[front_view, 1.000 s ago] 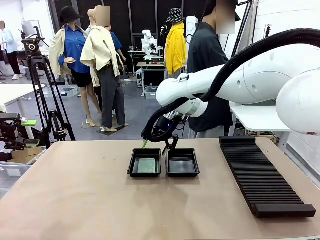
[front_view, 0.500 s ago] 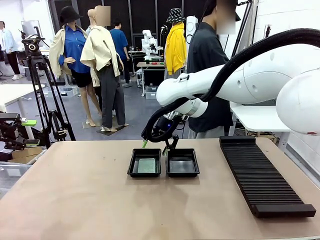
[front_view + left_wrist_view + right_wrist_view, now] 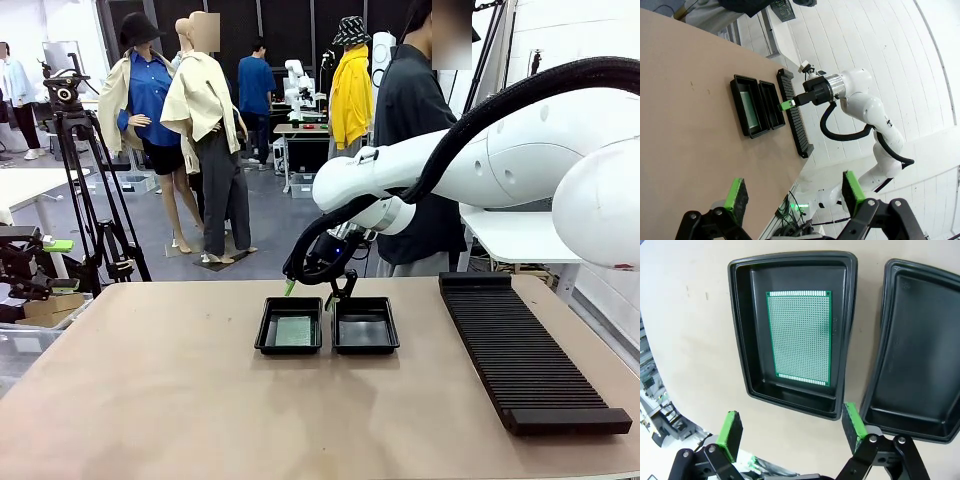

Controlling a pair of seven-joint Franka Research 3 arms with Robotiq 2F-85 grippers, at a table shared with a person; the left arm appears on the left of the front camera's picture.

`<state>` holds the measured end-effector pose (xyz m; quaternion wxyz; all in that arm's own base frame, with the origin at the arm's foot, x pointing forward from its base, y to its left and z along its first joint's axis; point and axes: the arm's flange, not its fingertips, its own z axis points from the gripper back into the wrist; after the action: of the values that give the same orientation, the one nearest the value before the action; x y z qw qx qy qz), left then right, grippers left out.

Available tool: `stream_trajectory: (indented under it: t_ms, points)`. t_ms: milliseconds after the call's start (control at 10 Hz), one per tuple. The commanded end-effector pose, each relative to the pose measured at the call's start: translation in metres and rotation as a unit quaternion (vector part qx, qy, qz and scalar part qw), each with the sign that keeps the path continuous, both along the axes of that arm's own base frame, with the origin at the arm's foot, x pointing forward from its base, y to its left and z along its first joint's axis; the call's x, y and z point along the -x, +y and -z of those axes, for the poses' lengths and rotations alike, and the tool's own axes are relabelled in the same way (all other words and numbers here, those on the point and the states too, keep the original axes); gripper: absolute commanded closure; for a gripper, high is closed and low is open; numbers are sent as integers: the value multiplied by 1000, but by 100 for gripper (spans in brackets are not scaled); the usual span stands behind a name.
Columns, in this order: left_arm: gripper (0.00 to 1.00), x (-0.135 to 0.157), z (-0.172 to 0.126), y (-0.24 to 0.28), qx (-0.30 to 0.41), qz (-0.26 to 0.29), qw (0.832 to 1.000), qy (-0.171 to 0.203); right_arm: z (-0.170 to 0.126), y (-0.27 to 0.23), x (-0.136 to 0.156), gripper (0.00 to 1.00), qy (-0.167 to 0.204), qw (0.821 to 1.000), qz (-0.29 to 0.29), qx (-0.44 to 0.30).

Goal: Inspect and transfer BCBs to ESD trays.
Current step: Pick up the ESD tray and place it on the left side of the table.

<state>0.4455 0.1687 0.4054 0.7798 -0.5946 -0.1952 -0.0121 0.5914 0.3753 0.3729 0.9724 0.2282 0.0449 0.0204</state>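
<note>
The counter (image 3: pixel 150 400) runs past the front view's edges. There a black cable (image 3: pixel 560 80) partly hides the right hand (image 3: pixel 315 290), its fingers apart above the two ESD trays (image 3: pixel 263 335). The right wrist view shows plainly one perforated BCB (image 3: pixel 799 337) lying flat in the left tray, with the other tray cropped. The left hand (image 3: pixel 794 195), fingers apart, hangs well apart from the trays.

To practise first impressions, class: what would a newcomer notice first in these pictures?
The white right arm reaches in from the right, its open gripper above two black trays at mid-table. A green circuit board lies flat in the left tray; the other is empty. A long ribbed black rack lies to their right.
</note>
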Motion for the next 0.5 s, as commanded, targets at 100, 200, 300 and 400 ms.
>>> stream_trajectory:
  t_ms: [100, 200, 300, 400]
  points:
    - [0, 0, -3, 1, 0, -7, 1000, 6, -25, -51, 6, 0, 3, 998, -2, -57]
    - [0, 0, -3, 1, 0, -7, 1000, 6, -36, -77, 10, 0, -1, 996, 1, -86]
    - [0, 0, -3, 1, 0, -7, 1000, 6, -44, -102, 12, 0, -3, 994, 7, -107]
    - [0, 0, -3, 1, 0, -7, 1000, 6, -51, -130, 10, 0, 0, 991, 13, -130]
